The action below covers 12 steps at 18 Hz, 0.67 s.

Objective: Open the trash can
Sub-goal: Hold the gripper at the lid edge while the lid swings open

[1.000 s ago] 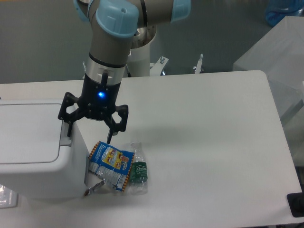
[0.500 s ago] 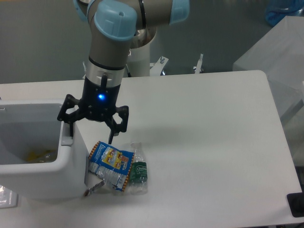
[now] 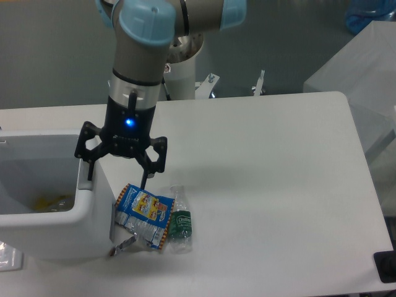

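Observation:
The trash can [image 3: 46,232] is a big white bin at the table's left edge. Its top stands open, and yellow litter [image 3: 49,202] shows inside. A grey tab [image 3: 85,187] sits on its right rim. My gripper [image 3: 117,180] hangs open over that right rim, pointing down. The left finger [image 3: 90,171] is right above the tab; I cannot tell if it touches. The right finger [image 3: 145,176] hangs outside the bin, above a snack bag. Nothing is held between the fingers.
A blue and yellow snack bag [image 3: 143,209] and a crushed plastic bottle [image 3: 180,221] lie against the bin's right side, with a small metallic scrap [image 3: 124,243] in front. The arm's white base [image 3: 184,68] stands behind the table. A black item [image 3: 387,267] is at the lower right corner.
One second ago a flat lid covered the bin; since half a second ago the top is open and the inside shows. The gripper has barely moved.

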Tool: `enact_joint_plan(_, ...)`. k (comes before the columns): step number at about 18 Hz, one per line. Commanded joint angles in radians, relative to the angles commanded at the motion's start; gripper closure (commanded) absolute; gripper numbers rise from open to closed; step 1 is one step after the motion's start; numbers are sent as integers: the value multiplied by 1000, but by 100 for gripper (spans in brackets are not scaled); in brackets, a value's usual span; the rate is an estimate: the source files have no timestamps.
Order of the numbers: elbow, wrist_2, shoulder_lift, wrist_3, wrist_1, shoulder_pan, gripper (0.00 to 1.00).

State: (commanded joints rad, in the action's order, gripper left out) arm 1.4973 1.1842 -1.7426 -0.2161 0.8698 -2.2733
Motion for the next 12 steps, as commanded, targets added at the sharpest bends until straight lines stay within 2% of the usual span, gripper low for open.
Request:
enact_joint_plan(8, -89, 8, -11, -51, -3, -46, 0)
enact_joint_plan(12, -83, 196, -11, -187, -2, -46, 0)
